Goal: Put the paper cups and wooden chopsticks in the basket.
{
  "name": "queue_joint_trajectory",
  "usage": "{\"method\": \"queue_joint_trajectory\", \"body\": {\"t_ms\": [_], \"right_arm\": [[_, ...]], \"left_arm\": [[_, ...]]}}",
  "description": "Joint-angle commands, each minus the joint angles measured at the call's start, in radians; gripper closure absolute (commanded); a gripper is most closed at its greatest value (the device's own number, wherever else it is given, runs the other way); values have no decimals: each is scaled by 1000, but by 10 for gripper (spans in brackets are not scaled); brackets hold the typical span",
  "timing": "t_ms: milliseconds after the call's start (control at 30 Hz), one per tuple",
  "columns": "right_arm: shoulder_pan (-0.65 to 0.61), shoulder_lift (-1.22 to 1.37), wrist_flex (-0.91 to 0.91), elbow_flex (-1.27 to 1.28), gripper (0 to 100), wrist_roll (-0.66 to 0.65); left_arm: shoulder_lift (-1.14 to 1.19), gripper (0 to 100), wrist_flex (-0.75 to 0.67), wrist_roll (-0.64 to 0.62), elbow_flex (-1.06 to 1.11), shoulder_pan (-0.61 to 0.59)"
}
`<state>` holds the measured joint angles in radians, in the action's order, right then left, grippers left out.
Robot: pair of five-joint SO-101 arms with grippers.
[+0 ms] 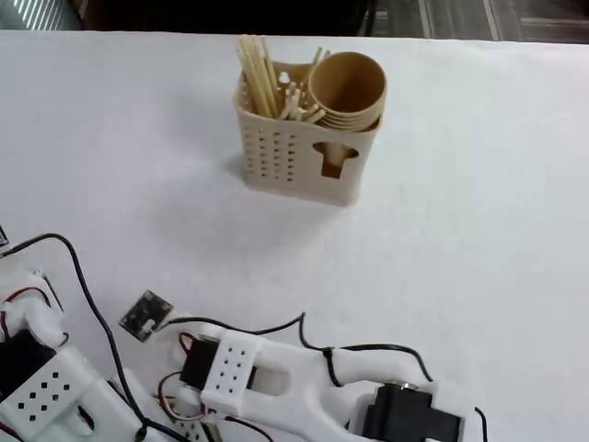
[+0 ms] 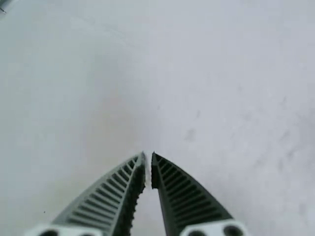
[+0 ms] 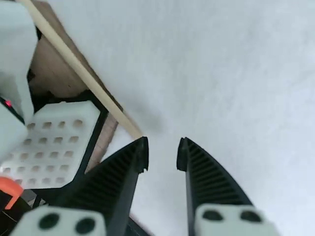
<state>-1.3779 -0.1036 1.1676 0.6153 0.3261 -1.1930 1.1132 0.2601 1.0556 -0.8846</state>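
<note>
A beige perforated basket [image 1: 299, 157] stands upright at the far middle of the white table. A bundle of wooden chopsticks [image 1: 260, 78] leans in one side of it, and stacked paper cups [image 1: 348, 89] sit in the other. In the right wrist view one more wooden chopstick [image 3: 74, 64] lies slanted near the table's edge. Its end stops just beside a fingertip of my right gripper [image 3: 161, 150], which is slightly open with nothing between its fingers. My left gripper [image 2: 148, 160] is shut and empty, low over bare table.
Both arm bodies [image 1: 276, 382] and their black cables [image 1: 92, 304] crowd the near edge of the table. A small black square board [image 1: 145, 315] lies between them. White tabletop [image 1: 442, 239] stretches between the arms and the basket.
</note>
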Motion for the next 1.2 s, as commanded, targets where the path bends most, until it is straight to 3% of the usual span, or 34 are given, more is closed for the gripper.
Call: {"method": "queue_joint_trajectory", "body": {"t_ms": [0, 433, 567, 967, 1167], "right_arm": [[7, -8, 10, -28, 892, 29], [-51, -10, 18, 38, 893, 34], [-124, -8, -22, 43, 893, 130], [-122, 56, -160, 60, 893, 158], [-110, 94, -116, 20, 893, 153]], "left_arm": [[-4, 951, -21, -9, -6, -2], [-4, 951, -23, -8, -6, -2], [-4, 951, -23, -8, -6, -2], [-4, 951, -18, -6, -5, -4], [-4, 951, -17, -6, -5, -4]]}}
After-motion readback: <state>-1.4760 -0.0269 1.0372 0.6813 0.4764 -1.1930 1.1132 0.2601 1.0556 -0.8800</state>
